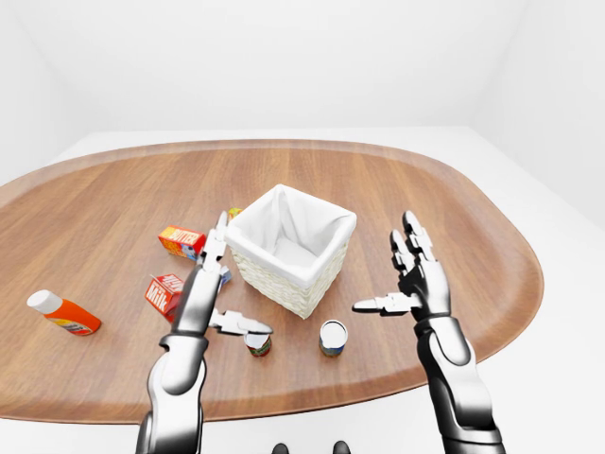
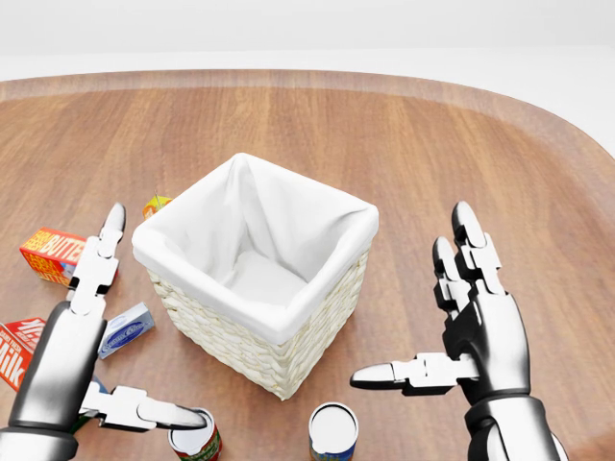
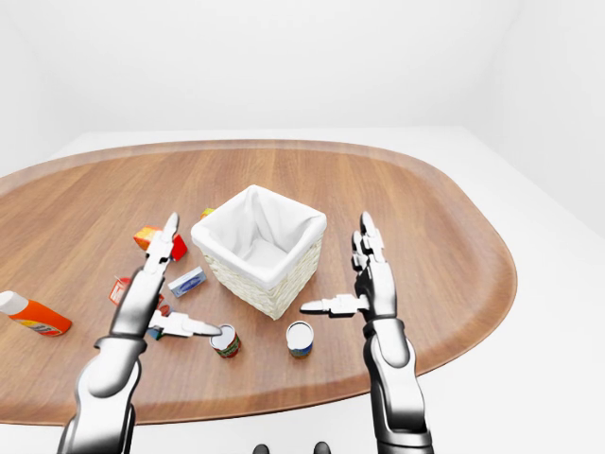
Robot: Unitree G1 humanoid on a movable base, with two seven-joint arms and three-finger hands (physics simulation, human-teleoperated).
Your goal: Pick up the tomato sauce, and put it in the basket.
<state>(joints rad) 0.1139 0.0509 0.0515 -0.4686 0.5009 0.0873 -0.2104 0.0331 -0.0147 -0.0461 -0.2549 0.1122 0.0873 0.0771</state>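
Observation:
The tomato sauce, a small can with a red label (image 2: 195, 440), stands upright on the wooden table at the bottom of the head view, below and left of the white lined wicker basket (image 2: 259, 348). My left hand (image 2: 139, 331) is open, its thumb tip reaching over the can's top and its fingers pointing up beside the basket's left side. My right hand (image 2: 413, 298) is open and empty to the right of the basket, thumb pointing left. The basket looks empty inside.
A second can with a blue label (image 2: 332, 432) stands right of the red one. Left of the basket lie a small blue box (image 2: 125, 328), a milk carton (image 1: 164, 291), a red-orange box (image 1: 181, 240) and an orange bottle (image 1: 64, 313). The table's edge (image 1: 378, 388) runs near the cans.

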